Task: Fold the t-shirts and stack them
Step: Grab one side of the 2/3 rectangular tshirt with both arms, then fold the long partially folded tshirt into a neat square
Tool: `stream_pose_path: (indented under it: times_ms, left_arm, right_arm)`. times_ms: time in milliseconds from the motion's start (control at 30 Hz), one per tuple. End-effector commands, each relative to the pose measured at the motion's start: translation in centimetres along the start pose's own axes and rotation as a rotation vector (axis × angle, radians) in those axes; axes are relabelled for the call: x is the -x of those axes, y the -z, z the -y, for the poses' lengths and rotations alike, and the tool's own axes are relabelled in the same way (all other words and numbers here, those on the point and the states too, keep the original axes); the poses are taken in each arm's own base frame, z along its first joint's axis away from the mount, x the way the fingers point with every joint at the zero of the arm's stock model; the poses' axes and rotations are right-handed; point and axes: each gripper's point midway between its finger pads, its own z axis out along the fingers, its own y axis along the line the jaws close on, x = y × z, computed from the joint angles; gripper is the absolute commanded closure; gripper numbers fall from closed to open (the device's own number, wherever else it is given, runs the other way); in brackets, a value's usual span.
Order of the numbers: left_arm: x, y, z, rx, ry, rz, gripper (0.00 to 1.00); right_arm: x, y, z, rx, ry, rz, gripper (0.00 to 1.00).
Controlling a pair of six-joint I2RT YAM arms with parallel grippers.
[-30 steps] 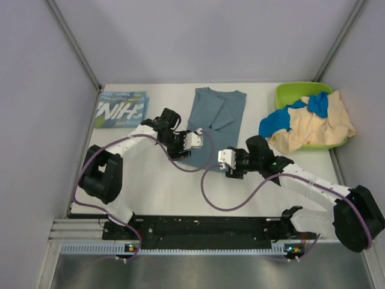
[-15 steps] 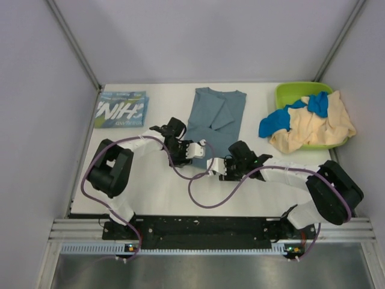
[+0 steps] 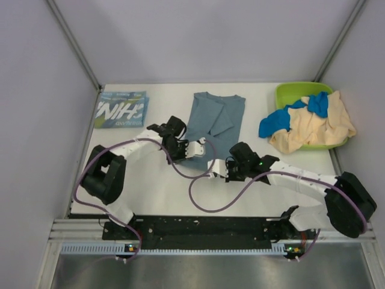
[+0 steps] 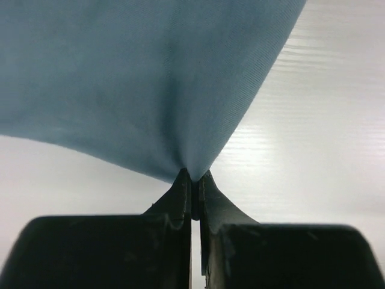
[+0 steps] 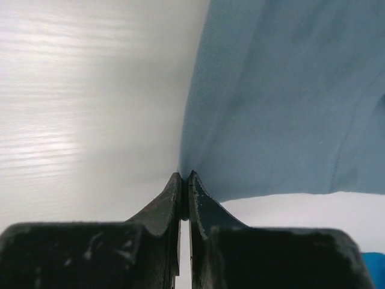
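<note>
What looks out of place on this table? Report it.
The bright blue shirt and the cream-beige shirt lie crumpled together, spilling over the rim of the lime-green tub instead of lying flat or folded. Nothing else stands out.

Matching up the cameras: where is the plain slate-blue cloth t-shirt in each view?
Top external: plain slate-blue cloth t-shirt, just above centre.
Left wrist: the shirt fills the top, pinched in the left gripper.
Right wrist: the shirt upper right, pinched in the right gripper.
Shared landmark: the white tabletop.
</note>
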Motion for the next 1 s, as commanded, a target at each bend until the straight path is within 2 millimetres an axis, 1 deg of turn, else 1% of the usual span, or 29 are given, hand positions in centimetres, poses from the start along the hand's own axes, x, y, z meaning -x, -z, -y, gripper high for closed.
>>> stream_pose_path:
  times_ms: [0, 67, 100, 133, 167, 233, 300, 333, 400, 467, 533, 600, 667, 700, 800, 833, 900, 933, 967]
  left_arm:
    - [-0.5, 5.1, 5.3, -0.086, 0.073, -0.009, 1.00]
    - [-0.7, 6.8, 7.9, -0.141, 0.081, -0.012, 1.00]
    - [-0.8, 8.0, 9.1, -0.154, 0.078, -0.017, 1.00]
    - [-1.0, 8.8, 10.2, -0.172, 0.079, -0.028, 1.00]
    - [-1.2, 9.8, 11.4, -0.186, 0.079, -0.033, 1.00]
    - [-0.8, 11.5, 12.9, -0.182, 0.061, -0.014, 1.00]
    - [0.2, 13.0, 13.5, -0.161, 0.041, 0.045, 1.00]
    - [0.8, 13.8, 13.6, -0.143, 0.037, 0.079, 1.00]
    - [2.1, 15.4, 13.2, -0.099, 0.059, 0.128, 1.00]
    - [3.5, 16.7, 11.8, -0.026, 0.078, 0.167, 1.00]
    - [4.7, 17.4, 9.7, 0.050, 0.093, 0.191, 1.00]
    - [5.4, 17.6, 6.7, 0.152, 0.119, 0.185, 1.00]
    - [5.9, 17.6, 3.8, 0.213, 0.140, 0.171, 1.00]
    - [6.2, 17.0, 2.1, 0.224, 0.153, 0.161, 1.00]
    - [6.6, 16.4, -2.6, 0.268, 0.202, 0.147, 1.00]
    - [6.6, 15.9, -4.2, 0.281, 0.219, 0.132, 1.00]
    - [6.7, 15.2, -7.1, 0.298, 0.233, 0.117, 1.00]
    - [6.9, 14.8, -8.6, 0.309, 0.228, 0.105, 1.00]
    - [6.8, 13.9, -9.7, 0.302, 0.224, 0.088, 1.00]
  right_arm:
    - [1.6, 4.5, -4.2, 0.141, -0.006, -0.023, 1.00]
    - [1.9, 6.6, -6.1, 0.219, -0.031, -0.020, 1.00]
    - [2.4, 7.8, -6.7, 0.251, -0.052, -0.009, 1.00]
    - [2.7, 9.0, -7.3, 0.281, -0.078, -0.005, 1.00]
    - [2.9, 10.6, -8.4, 0.323, -0.094, -0.008, 1.00]
    - [3.8, 13.0, -9.1, 0.364, -0.111, 0.014, 1.00]
    - [5.3, 15.3, -9.0, 0.371, -0.122, 0.058, 1.00]
    - [5.7, 16.1, -9.1, 0.376, -0.122, 0.074, 1.00]
    - [6.6, 17.1, -8.4, 0.344, -0.115, 0.104, 1.00]
    - [7.0, 17.3, -7.2, 0.303, -0.108, 0.114, 1.00]
    - [7.0, 16.7, -5.1, 0.246, -0.159, 0.117, 1.00]
    - [6.3, 15.8, -2.3, 0.147, -0.212, 0.097, 1.00]
    - [5.5, 15.0, 0.6, 0.070, -0.326, 0.083, 1.00]
    - [5.1, 14.5, 2.4, 0.026, -0.368, 0.086, 1.00]
    - [3.4, 13.5, 6.6, -0.077, -0.467, 0.083, 1.00]
    - [3.0, 13.2, 7.8, -0.099, -0.489, 0.084, 1.00]
    - [1.6, 12.3, 9.8, -0.123, -0.541, 0.053, 1.00]
    - [0.7, 11.7, 10.5, -0.123, -0.570, 0.026, 1.00]
    - [0.0, 11.1, 10.9, -0.118, -0.595, 0.007, 1.00]
